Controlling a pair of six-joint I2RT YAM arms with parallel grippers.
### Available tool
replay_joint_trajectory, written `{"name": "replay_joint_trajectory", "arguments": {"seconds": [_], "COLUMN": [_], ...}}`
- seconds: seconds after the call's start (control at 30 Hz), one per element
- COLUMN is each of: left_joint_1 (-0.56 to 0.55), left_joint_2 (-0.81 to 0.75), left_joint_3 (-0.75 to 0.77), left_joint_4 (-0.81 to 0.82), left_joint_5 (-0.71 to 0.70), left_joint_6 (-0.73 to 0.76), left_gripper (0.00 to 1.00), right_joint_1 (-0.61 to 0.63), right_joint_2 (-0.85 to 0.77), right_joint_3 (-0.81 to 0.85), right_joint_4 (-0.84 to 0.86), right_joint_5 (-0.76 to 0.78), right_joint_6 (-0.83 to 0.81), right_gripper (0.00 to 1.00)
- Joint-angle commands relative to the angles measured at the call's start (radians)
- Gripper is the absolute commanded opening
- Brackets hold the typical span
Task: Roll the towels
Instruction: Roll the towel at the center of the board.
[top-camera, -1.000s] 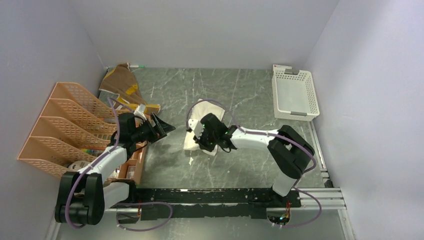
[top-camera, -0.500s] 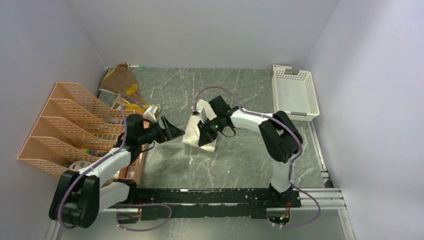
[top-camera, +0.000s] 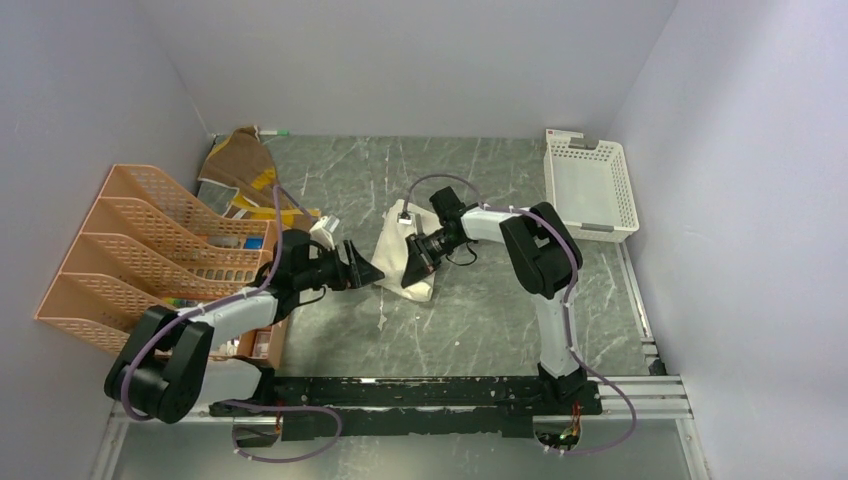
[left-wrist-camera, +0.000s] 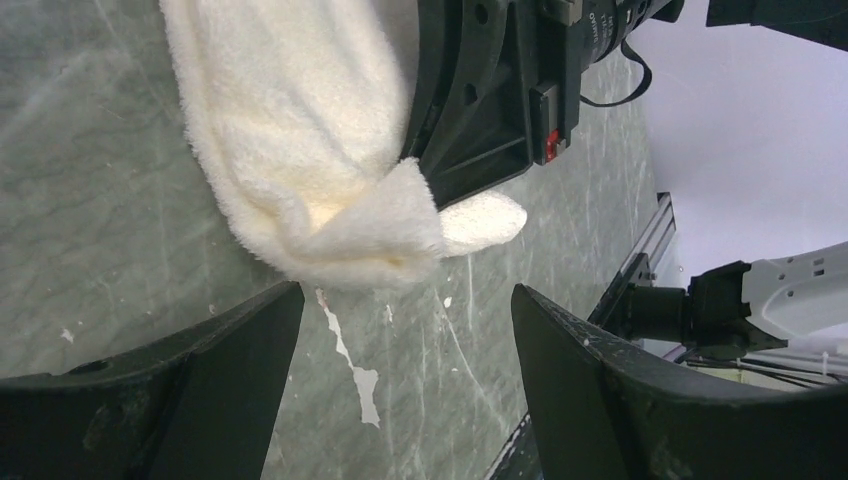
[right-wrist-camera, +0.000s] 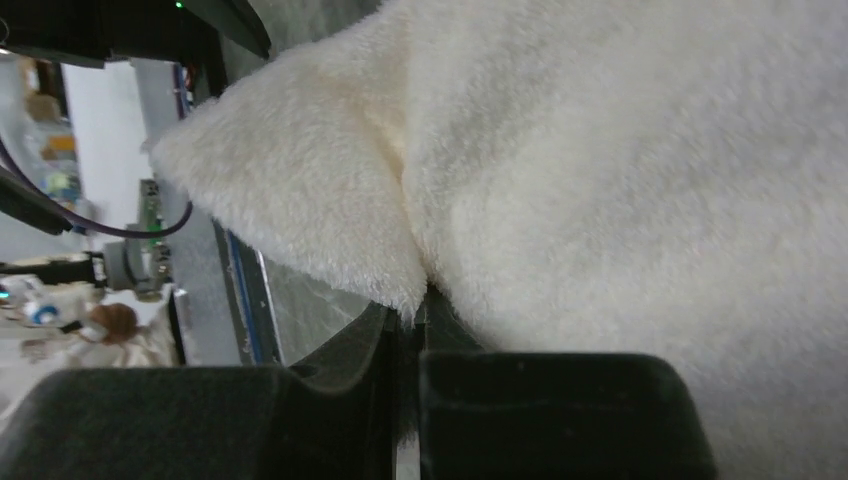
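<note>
The cream-white towel (top-camera: 396, 262) lies partly folded on the table's middle; it also shows in the left wrist view (left-wrist-camera: 300, 160) and fills the right wrist view (right-wrist-camera: 600, 170). My right gripper (top-camera: 414, 262) is shut on a fold of this towel, its jaws pinching the cloth in the right wrist view (right-wrist-camera: 420, 310). My left gripper (top-camera: 368, 272) is open and empty just left of the towel's near corner; its fingers (left-wrist-camera: 230, 380) frame bare table below the towel. The brown and mustard towel (top-camera: 243, 160) lies crumpled at the back left.
An orange mesh file rack (top-camera: 130, 250) stands at the left with clutter beside it. A white slotted basket (top-camera: 590, 190) sits at the back right. A black rail (top-camera: 420, 392) runs along the near edge.
My left gripper has moved right, up to the towel's left edge. My right gripper has rotated and swung its wrist back, folding the cream towel over.
</note>
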Motion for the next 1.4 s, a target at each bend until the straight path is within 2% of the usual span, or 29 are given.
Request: {"name": "replay_joint_trajectory", "arguments": {"seconds": [0.0,0.23,0.37,0.63,0.83,0.9,1.0,1.07,1.1,1.17,1.2,1.23,1.27,1.37], "left_joint_1": [-0.009,-0.019,-0.040,-0.050,-0.053,-0.055,-0.055,-0.055,-0.055,-0.055,-0.055,-0.055,-0.055,-0.054], "left_joint_2": [0.033,0.154,0.157,0.265,0.386,0.408,0.427,0.434,0.436,0.435,0.430,0.423,0.418,0.413], "left_joint_3": [0.014,0.060,0.056,0.144,0.205,0.204,0.192,0.187,0.186,0.184,0.180,0.178,0.179,0.192], "left_joint_4": [0.084,0.047,0.086,0.001,-0.031,-0.014,0.023,0.033,0.033,0.030,0.027,0.021,0.008,-0.036], "left_joint_5": [-0.036,-0.070,-0.077,-0.152,-0.159,-0.145,-0.114,-0.104,-0.099,-0.091,-0.095,-0.100,-0.108,-0.127], "left_joint_6": [0.040,0.044,0.054,0.074,0.071,0.067,0.054,0.039,0.033,0.027,0.021,0.019,0.020,0.014], "left_gripper": [0.88,0.83,0.84,0.84,0.77,0.72,0.51,0.12,0.07,0.07,0.07,0.07,0.07,0.07], "right_joint_1": [-0.013,-0.015,-0.015,-0.015,-0.015,-0.015,-0.016,-0.018,-0.019,-0.023,-0.027,-0.031,-0.032,-0.033], "right_joint_2": [0.039,0.044,0.056,0.074,0.065,0.063,0.061,0.059,0.057,0.041,0.024,-0.005,-0.040,-0.195], "right_joint_3": [0.007,-0.027,-0.017,0.001,0.003,0.005,0.007,0.010,0.012,0.019,0.021,0.020,0.017,0.016], "right_joint_4": [-0.038,0.006,0.004,0.000,-0.008,-0.010,-0.014,-0.019,-0.023,-0.038,-0.043,-0.042,-0.038,-0.034], "right_joint_5": [-0.023,-0.007,0.012,0.020,0.029,0.038,0.041,0.046,0.051,0.076,0.101,0.136,0.201,0.595], "right_joint_6": [0.024,0.059,0.069,0.074,0.074,0.078,0.076,0.076,0.076,0.076,0.081,0.088,0.106,0.151], "right_gripper": [0.00,0.00,0.02,0.06,0.11,0.15,0.16,0.17,0.17,0.23,0.30,0.43,0.58,0.67]}}
